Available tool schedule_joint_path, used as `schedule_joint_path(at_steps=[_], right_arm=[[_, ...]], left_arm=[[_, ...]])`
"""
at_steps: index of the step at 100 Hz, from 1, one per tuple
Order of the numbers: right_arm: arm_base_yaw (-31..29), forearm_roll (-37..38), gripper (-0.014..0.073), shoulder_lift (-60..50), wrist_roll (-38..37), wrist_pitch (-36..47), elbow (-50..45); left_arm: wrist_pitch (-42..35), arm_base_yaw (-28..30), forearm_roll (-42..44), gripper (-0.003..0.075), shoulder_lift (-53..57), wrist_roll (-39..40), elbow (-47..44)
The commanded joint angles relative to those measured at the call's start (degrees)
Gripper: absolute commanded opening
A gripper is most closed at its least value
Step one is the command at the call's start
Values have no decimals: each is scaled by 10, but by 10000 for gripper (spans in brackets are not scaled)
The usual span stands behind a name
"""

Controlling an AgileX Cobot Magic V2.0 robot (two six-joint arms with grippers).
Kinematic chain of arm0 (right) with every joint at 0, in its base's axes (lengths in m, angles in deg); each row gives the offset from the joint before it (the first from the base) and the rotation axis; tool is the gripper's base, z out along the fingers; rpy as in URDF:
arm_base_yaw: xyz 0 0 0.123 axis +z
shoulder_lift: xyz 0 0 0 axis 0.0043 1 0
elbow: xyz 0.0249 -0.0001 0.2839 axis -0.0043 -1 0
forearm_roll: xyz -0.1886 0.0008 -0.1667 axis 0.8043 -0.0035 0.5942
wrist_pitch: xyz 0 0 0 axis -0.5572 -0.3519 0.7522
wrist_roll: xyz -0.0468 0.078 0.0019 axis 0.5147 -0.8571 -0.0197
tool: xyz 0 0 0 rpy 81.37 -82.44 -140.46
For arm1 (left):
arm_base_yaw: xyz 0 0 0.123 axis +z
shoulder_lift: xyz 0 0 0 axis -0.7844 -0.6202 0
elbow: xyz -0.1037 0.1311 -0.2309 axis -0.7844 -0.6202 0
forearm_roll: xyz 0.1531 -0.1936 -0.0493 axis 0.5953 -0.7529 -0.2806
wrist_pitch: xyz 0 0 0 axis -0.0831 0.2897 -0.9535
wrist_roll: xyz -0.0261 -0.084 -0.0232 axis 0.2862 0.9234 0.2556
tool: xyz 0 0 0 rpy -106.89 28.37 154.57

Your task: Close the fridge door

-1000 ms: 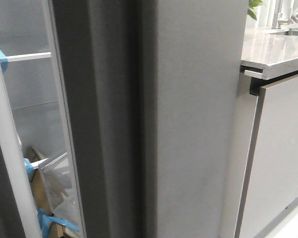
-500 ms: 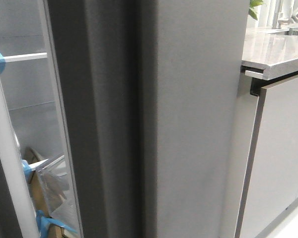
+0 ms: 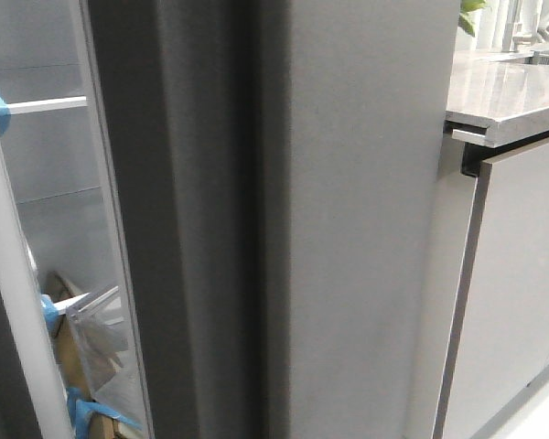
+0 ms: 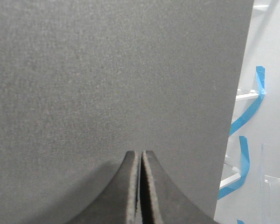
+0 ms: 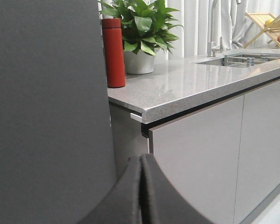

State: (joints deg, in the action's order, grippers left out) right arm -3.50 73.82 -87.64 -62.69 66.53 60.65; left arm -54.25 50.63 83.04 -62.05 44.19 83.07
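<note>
Fridge door point(image 3: 0, 302) ajar at far left of front view, long axis vertical, white strip facing opening; shelves and blue tape visible through gap. Left gripper point(image 4: 140, 186) pressed together, empty, door panel point(image 4: 112, 79) directly ahead, filling view, contact not confirmable. Right gripper point(image 5: 141, 191) pressed together, empty, beside counter point(image 5: 186, 93), away from gap. Judgement: left arm nearer; push forward into panel.

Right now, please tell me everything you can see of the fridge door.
The fridge door is a tall, flat, matte dark grey panel with a white strip along its inner edge. It stands ajar: through the gap show pale inner walls, a shelf and blue tape. The left gripper, jaws shut, points at its outer face; whether it touches cannot be told.
</note>
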Motion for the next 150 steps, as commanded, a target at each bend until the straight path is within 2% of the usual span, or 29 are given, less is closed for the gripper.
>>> schedule_joint_path(at_steps=[1, 40, 59, 75, 94, 120, 136, 150], right_arm=[[-3, 6, -76, -6, 1, 46, -6], [-3, -3, -76, -6, 1, 59, -6], [18, -8, -76, 6, -9, 27, 56], [38, -8, -76, 53, -9, -4, 152], [81, -8, -76, 140, -11, -95, 318], [180, -25, -76, 269, -28, -168, 543], [227, -59, -76, 333, -28, -209, 641], [286, -60, -76, 384, -28, -244, 708]], left_arm=[[-44, -3, -1, -21, -11, 2, -16], [-44, -3, -1, -21, -11, 2, -16], [-44, -3, -1, -21, -11, 2, -16], [-44, -3, -1, -21, -11, 2, -16], [-44, -3, -1, -21, -11, 2, -16], [-44, -3, -1, -21, -11, 2, -16], [-44, -3, -1, -21, -11, 2, -16], [-44, -3, -1, -21, -11, 2, -16]])
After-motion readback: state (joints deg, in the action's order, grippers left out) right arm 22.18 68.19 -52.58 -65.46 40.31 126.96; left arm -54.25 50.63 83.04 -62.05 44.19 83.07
